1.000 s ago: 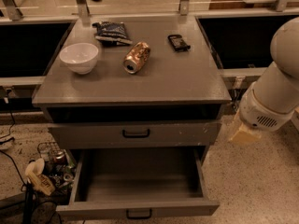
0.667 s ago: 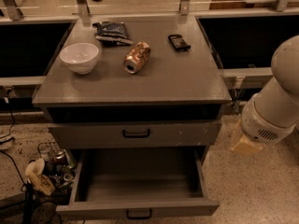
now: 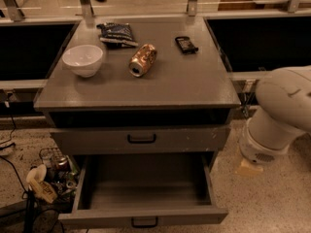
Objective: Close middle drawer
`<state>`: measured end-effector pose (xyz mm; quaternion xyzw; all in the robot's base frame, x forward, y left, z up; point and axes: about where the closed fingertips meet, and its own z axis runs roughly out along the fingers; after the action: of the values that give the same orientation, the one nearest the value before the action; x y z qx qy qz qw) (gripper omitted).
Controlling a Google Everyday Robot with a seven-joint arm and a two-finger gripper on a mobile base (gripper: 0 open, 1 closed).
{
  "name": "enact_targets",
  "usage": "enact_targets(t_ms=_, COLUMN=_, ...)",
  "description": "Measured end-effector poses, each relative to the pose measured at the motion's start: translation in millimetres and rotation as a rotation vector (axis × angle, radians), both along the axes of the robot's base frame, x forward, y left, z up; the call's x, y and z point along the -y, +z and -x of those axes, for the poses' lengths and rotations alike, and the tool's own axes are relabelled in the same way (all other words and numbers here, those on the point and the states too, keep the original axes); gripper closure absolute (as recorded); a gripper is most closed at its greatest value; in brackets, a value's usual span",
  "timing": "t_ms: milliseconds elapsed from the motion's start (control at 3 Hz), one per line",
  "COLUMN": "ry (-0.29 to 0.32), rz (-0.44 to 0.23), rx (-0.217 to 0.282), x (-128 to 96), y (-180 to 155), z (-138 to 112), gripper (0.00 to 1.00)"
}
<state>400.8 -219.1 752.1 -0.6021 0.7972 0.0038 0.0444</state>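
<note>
The middle drawer [image 3: 146, 215] is pulled far out at the bottom of the grey cabinet. It has a low plain front, a small black bar handle [image 3: 144, 222] and a bare grey box. Above it sits a taller-fronted drawer [image 3: 87, 141] with white specks, nearly shut. My white arm [image 3: 284, 113] hangs to the right of the cabinet. My gripper [image 3: 249, 168] shows only as a pale tip below the arm, low near the floor. It is to the right of the open drawer's right side and apart from it.
On the cabinet top [image 3: 184, 84] are a white bowl [image 3: 82, 59], a tipped can [image 3: 142, 59], a dark snack bag [image 3: 116, 33] and a small black object [image 3: 186, 44]. Clutter and cables [image 3: 46, 178] lie on the floor to the left.
My arm and gripper have moved down, lower beside the cabinet's right side. The drawers have not moved.
</note>
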Motion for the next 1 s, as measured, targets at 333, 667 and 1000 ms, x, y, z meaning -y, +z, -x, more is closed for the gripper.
enact_targets(t_ms=333, ry=0.032, rz=0.036, rx=-0.072, x=-4.2, y=-26.9, z=-1.6, gripper=1.00)
enact_targets(t_ms=667, ry=0.032, rz=0.036, rx=-0.072, x=-4.2, y=-26.9, z=-1.6, gripper=1.00)
enact_targets(t_ms=1000, ry=-0.006, rz=0.019, rx=-0.083, x=-7.6, y=-63.2, z=24.9, gripper=1.00)
